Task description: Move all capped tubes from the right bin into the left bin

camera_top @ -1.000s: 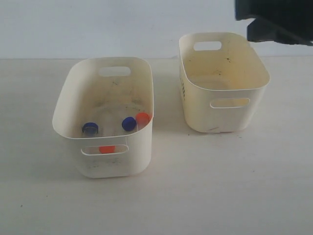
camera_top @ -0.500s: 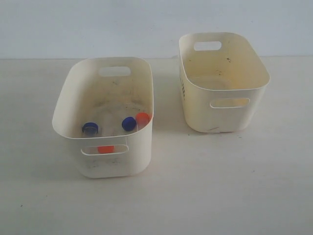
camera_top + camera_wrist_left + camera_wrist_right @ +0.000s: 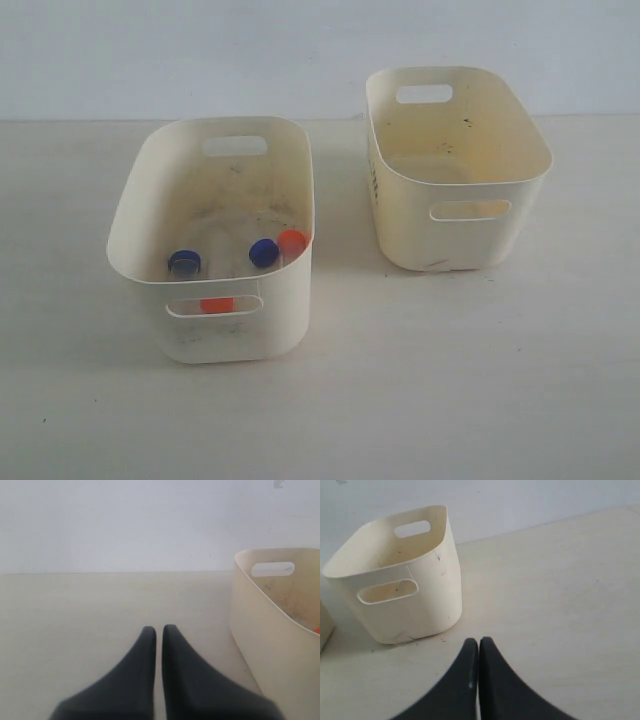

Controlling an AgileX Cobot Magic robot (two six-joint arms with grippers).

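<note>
The left bin, smeared dark inside, holds the capped tubes: two blue caps, an orange-red cap against its wall, and another orange-red cap showing through the front handle slot. No tube shows inside the yellowish right bin. Neither gripper appears in the exterior view. In the left wrist view my left gripper is shut and holds nothing, low over the table beside the left bin. My right gripper is shut with nothing in it, near the right bin.
The bins stand apart on a pale table with a light wall behind. A strip of bare table lies between them. A corner of the left bin shows at the edge of the right wrist view.
A dark arm part that hung at the exterior view's top right one second ago has left that view. The bins and tubes have not moved.
</note>
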